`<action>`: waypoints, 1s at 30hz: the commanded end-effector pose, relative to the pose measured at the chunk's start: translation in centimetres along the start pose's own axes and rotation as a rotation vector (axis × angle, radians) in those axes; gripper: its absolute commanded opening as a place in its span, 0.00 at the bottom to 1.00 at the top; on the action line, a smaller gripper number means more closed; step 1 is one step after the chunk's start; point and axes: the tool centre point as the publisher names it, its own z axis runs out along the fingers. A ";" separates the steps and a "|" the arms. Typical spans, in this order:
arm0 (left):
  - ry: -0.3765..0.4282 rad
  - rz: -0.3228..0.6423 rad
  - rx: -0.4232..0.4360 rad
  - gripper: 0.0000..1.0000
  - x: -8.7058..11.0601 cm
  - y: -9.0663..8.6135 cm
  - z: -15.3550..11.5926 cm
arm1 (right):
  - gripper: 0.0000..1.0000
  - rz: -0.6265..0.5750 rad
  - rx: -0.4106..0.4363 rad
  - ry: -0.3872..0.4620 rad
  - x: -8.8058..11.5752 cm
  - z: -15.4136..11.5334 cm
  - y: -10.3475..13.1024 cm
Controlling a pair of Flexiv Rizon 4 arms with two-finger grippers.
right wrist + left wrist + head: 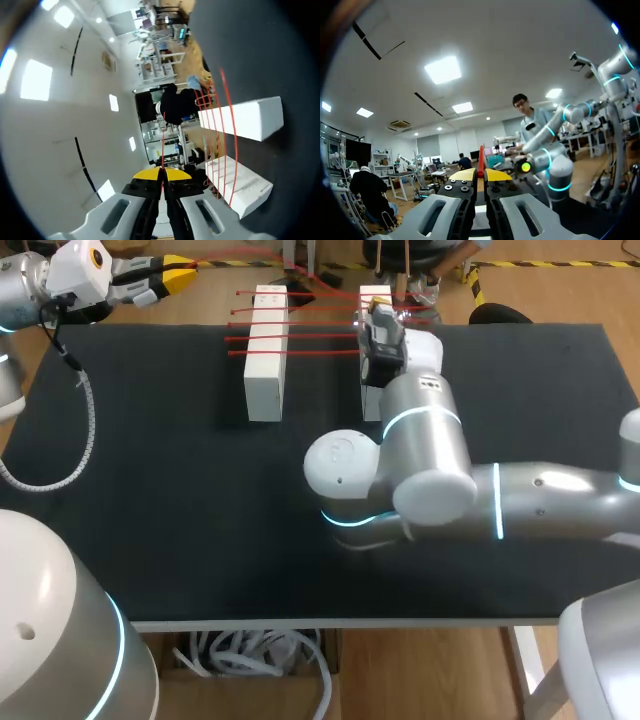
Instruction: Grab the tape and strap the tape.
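You have your left gripper (480,175) and right gripper (162,174) each pinched tight on thin red tape (300,338), likely to stretch it across the white rectangular blocks (266,350).

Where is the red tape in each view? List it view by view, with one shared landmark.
Head view: red tape strung in strands across the two white blocks.
Left wrist view: a red strip pinched between the left gripper's yellow tips.
Right wrist view: strands over both blocks, one thin line in the right gripper.
Landmark: the white blocks, head and right wrist views only.
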 end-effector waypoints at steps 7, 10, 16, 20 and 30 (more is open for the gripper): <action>0.000 0.002 0.001 0.00 0.0 0.0 0.0 | 0.00 -0.571 0.008 0.222 1.0 1.1 -2.5; 0.000 0.002 0.001 0.00 0.0 0.0 0.0 | 0.00 -0.665 0.000 0.275 1.5 1.1 -2.5; 0.000 0.002 0.001 0.00 0.0 0.0 0.0 | 0.00 -0.763 -0.049 0.335 3.2 1.1 -1.2; 0.000 0.002 0.001 0.00 0.0 0.0 0.0 | 0.00 -0.803 -0.081 0.357 4.5 1.3 0.4; 0.000 0.002 0.001 0.00 0.0 0.0 0.0 | 0.00 -0.927 -0.028 0.411 6.3 1.7 0.4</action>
